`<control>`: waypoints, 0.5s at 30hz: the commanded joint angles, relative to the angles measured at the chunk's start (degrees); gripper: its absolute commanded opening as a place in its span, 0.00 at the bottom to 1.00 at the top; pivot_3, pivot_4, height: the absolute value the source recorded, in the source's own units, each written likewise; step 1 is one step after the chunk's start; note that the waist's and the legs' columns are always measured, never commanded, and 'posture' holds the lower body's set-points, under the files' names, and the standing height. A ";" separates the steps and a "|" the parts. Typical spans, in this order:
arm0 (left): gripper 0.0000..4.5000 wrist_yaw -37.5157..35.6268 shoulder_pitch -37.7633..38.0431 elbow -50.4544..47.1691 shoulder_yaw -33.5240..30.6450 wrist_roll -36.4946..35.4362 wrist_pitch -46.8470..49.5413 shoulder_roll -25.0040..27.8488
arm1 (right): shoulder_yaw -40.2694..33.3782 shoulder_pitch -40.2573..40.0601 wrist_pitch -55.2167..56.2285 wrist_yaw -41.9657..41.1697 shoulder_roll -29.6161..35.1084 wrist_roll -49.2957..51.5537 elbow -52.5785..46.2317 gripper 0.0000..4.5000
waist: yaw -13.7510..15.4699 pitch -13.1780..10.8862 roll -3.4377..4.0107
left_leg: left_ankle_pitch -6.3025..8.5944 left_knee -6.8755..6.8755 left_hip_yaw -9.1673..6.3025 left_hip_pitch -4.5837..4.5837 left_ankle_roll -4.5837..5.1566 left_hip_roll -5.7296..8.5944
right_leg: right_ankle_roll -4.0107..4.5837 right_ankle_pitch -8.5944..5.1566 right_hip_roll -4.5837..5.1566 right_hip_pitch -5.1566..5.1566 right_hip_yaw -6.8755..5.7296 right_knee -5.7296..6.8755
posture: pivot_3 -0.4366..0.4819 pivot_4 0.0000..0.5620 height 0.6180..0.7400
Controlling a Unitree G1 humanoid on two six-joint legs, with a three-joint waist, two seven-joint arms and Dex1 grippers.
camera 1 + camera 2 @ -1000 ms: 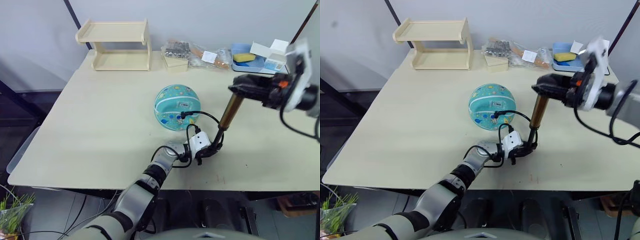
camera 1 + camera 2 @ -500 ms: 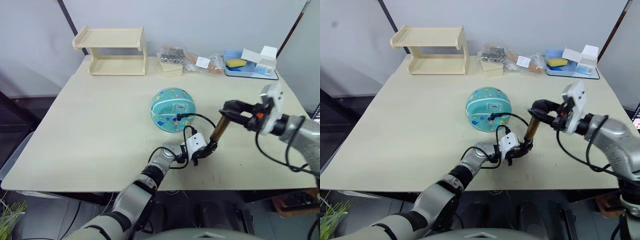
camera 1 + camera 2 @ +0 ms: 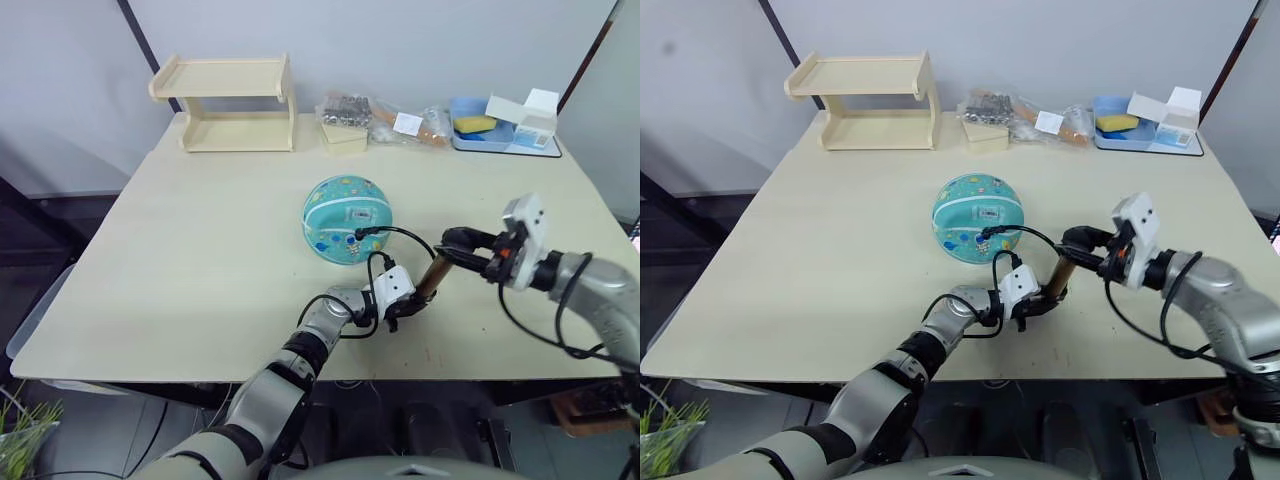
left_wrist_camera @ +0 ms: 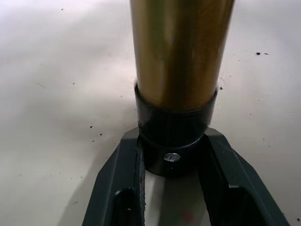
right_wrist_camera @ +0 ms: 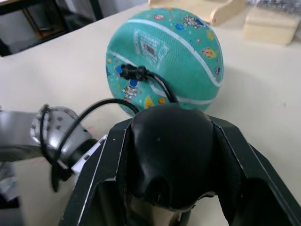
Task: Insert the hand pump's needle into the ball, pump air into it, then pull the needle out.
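near the middle of the pale wooden table (image 3: 200,230) i see the teal rubber ball with cartoon prints, pale bands and a white barcode sticker (image 3: 345,216), resting round on the surface. the thin black hose (image 3: 400,235) loops from the ball's near side over to the short gold-metallic hand pump (image 3: 431,277), which stands tilted on the table just in front and to the right of the ball. where the hose meets the ball there is a black fitting (image 5: 130,72) pressed against the rubber; the needle itself i cannot make out, so it seems to be seated inside.

my left gripper (image 4: 171,188) has its two black fingers clamped on the pump's black bottom cap (image 4: 173,141), holding the base down at the table. my right gripper (image 5: 169,155) is closed around the black handle (image 5: 167,150) at the pump's top end, low over the barrel.

along the far edge stand a light wooden two-tier shelf (image 3: 232,102), a clear bag of small items (image 3: 385,115) and a blue tray with a yellow sponge (image 3: 480,128).
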State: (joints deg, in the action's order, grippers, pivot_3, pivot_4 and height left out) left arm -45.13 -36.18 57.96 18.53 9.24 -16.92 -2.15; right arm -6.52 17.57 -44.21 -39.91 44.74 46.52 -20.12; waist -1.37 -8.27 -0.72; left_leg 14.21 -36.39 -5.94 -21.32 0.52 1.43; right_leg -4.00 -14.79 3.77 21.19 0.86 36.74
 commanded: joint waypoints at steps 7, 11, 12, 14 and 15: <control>0.23 -1.39 2.21 6.09 2.00 2.66 2.74 0.43 | -19.25 21.04 -15.43 9.08 13.59 30.00 -1.11 0.37 | 1.04 -0.62 0.28 | -0.12 -0.10 -0.02 -0.70 0.16 0.26 | -0.01 0.05 0.18 0.58 0.00 0.02 | 0.48 0.27 1.00; 0.23 -1.61 2.05 6.25 2.08 2.62 2.60 0.55 | -17.11 19.04 -16.80 10.02 13.74 29.84 -2.23 0.37 | 0.89 -0.88 0.07 | -0.12 -0.12 0.01 -0.76 0.17 0.27 | -0.03 0.05 0.24 0.64 0.01 0.02 | 0.48 0.27 1.00; 0.23 -1.67 1.97 6.28 2.08 2.62 2.60 0.61 | -15.52 16.83 -16.08 9.30 13.02 27.50 -3.20 0.37 | 0.90 -0.88 0.06 | -0.12 -0.13 0.04 -0.76 0.17 0.28 | -0.03 0.05 0.24 0.63 0.02 0.02 | 0.48 0.27 1.00; 0.23 -1.73 1.86 6.32 2.07 2.62 2.62 0.69 | -13.47 13.67 -14.55 8.27 11.68 24.16 -4.23 0.37 | 0.86 -0.83 -0.02 | -0.12 -0.12 0.03 -0.74 0.17 0.28 | -0.03 0.04 0.23 0.60 -0.01 0.00 | 0.48 0.27 1.00; 0.23 -1.78 1.80 6.31 2.07 2.62 2.63 0.75 | -12.21 11.81 -13.41 7.65 10.99 22.10 -4.52 0.37 | 0.79 -0.80 -0.08 | -0.12 -0.12 0.03 -0.72 0.17 0.28 | -0.03 0.04 0.22 0.58 -0.01 -0.01 | 0.48 0.27 1.00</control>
State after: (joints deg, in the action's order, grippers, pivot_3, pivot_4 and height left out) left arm -46.75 -37.19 58.25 18.67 8.95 -17.87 -2.94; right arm -19.11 30.79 -59.38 -31.08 56.26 70.88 -23.11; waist -0.58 -9.07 -0.80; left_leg 14.10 -36.51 -5.89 -22.00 0.68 1.71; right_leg -4.04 -14.75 3.98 21.74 0.85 36.73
